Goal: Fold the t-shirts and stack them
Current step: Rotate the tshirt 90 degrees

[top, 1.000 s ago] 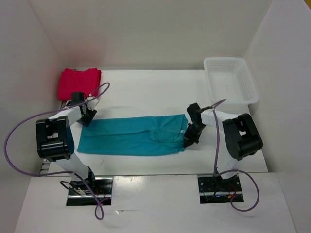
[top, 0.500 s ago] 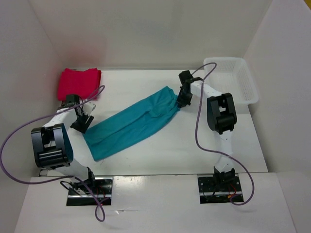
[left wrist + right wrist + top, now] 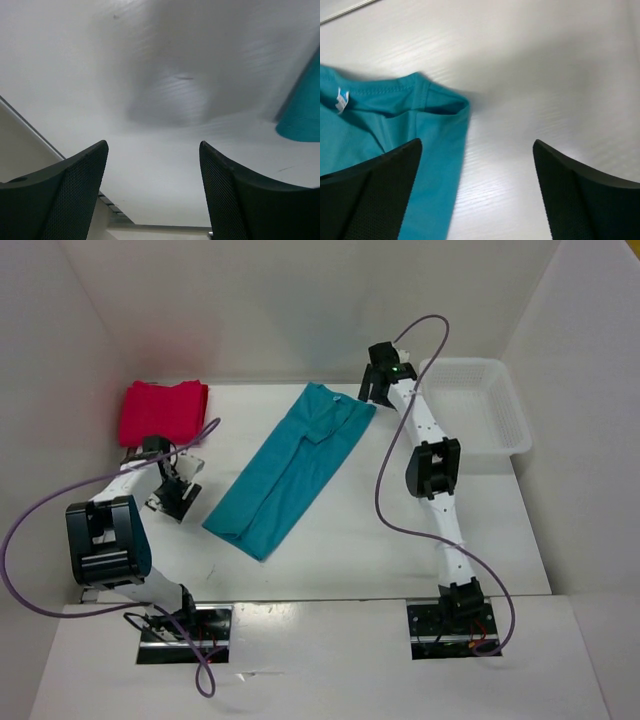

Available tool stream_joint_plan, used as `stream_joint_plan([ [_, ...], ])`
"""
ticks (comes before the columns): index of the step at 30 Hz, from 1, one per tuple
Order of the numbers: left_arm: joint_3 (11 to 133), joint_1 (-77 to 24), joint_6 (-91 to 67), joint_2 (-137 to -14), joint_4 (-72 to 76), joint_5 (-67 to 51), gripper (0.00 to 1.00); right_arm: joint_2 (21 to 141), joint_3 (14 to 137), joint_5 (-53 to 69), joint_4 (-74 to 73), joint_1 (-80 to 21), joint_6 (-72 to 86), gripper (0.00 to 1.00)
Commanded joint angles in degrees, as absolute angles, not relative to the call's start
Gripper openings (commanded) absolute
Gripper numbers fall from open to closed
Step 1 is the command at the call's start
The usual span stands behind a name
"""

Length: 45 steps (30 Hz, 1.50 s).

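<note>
The teal shirt (image 3: 295, 468) lies as a long, narrow folded strip slanting away to the left of the basket (image 3: 520, 430), probably laid out so it can next be folded across. The right gripper (image 3: 367, 392) hovers over the collar end nearest the basket, fingers apart and empty. The left gripper (image 3: 175, 502) is spread too, beside the far end. We expect the shirt to join the red pile (image 3: 163, 410), farthest left of the basket.

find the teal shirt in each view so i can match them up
Top external: the teal t-shirt lies as a long diagonal strip across the middle of the table.
Left wrist: only one corner of it, at the right edge.
Right wrist: its collar end, with the white neck label, fills the lower left.
Shared landmark: the white table surface under it.
</note>
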<state>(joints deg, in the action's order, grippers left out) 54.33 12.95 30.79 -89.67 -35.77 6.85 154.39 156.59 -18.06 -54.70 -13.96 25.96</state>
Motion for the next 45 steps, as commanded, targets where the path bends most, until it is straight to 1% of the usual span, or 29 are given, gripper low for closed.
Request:
stream_joint_plan([
  [1,58.0,11.16,27.69,-88.77,-37.27,3.09,0.81,147.85,154.27,-23.54,-59.14,-14.14,24.08,1.0],
  [4,58.71,8.71,26.37,-89.38,-37.27,1.41,0.82,139.08,149.43,-25.57,-60.55,-17.83,24.08,1.0],
  [7,59.24,7.12,25.23,-88.69,-37.27,-0.09,0.82,133.26,143.28,-27.94,-62.3,-23.36,25.13,1.0],
  [8,58.72,6.16,25.22,-88.68,-36.74,-0.87,0.83,128.98,141.09,-29.08,-62.31,-24.94,25.14,1.0],
  [9,58.71,5.46,25.22,-87.81,-36.74,-0.88,0.83,126.41,134.36,-30.92,-62.31,-28.7,25.14,1.0],
  [10,57.84,5.45,24.53,-86.76,-35.17,-2.01,0.83,123.52,129.6,-30.94,-58.92,-30.74,25.83,1.0],
  [11,57.83,5.45,23.91,-86.14,-35.16,-2.54,0.85,116.96,118.85,-30.07,-56.8,-34.68,26.54,1.0],
  [13,56.26,5.45,22.07,-84.56,-33.15,-3.94,0.85,110.51,108.07,-25.34,-49.45,-37.6,30.82,1.0],
  [14,56.25,5.45,21.36,-84.55,-33.13,-4.65,0.85,104.82,98.27,-19.74,-47.05,-39.88,32.68,1.0],
  [17,55.72,6.85,18.12,-82.97,-31.64,-9.56,0.86,99.25,86.18,-11.71,-39.06,-43.58,38.73,1.0],
  [19,55.72,7.38,17.32,-82.35,-31.11,-11.68,0.86,99.92,85.08,-9.67,-37.45,-48.94,41.12,0.99],
  [20,55.72,7.38,17.31,-82.35,-31.11,-12.56,0.86,100.89,85.08,-8.54,-36.4,-50.78,41.65,0.96],
  [21,55.72,7.38,17.31,-82.35,-30.59,-12.57,0.86,103.6,85.6,-7.31,-35.86,-52.28,42.18,0.92],
  [22,55.72,7.38,17.31,-82.35,-29.98,-13.7,0.86,105.19,86.13,-4.16,-35.86,-54.21,42.97,0.82],
  [24,55.72,7.38,17.31,-82.35,-29.97,-14.33,0.86,108.61,86.84,-1.07,-34.55,-55.45,45.61,0.71],
  [27,55.2,6.86,17.31,-82.35,-29.44,-14.33,0.87,111.6,86.84,1.4,-32.79,-58.0,47.46,0.63],
  [30,55.2,5.54,17.31,-83.14,-28.92,-13.8,0.87,115.39,89.46,2.81,-34.61,-60.2,47.99,0.63],
  [31,55.2,5.54,17.31,-83.84,-28.92,-13.8,0.87,118.45,92.08,2.81,-35.76,-60.73,47.99,0.63],
  [34,55.2,5.54,16.7,-84.37,-28.92,-13.27,0.87,121.37,94.22,2.81,-37.62,-61.61,48.68,0.67],
  [35,55.2,5.54,16.7,-84.37,-28.92,-13.27,0.87,122.07,94.22,3.68,-37.62,-62.13,49.65,0.71],
  [37,55.2,5.54,16.7,-84.37,-28.92,-13.27,0.87,122.6,93.0,4.83,-36.83,-62.14,50.18,0.72],
  [43,55.2,5.54,16.7,-84.9,-28.92,-13.8,0.87,125.07,93.52,5.36,-37.44,-62.14,50.71,0.72],
  [45,55.2,5.54,16.7,-84.9,-28.92,-13.8,0.87,125.6,92.99,5.36,-37.44,-62.14,50.71,0.66],
])
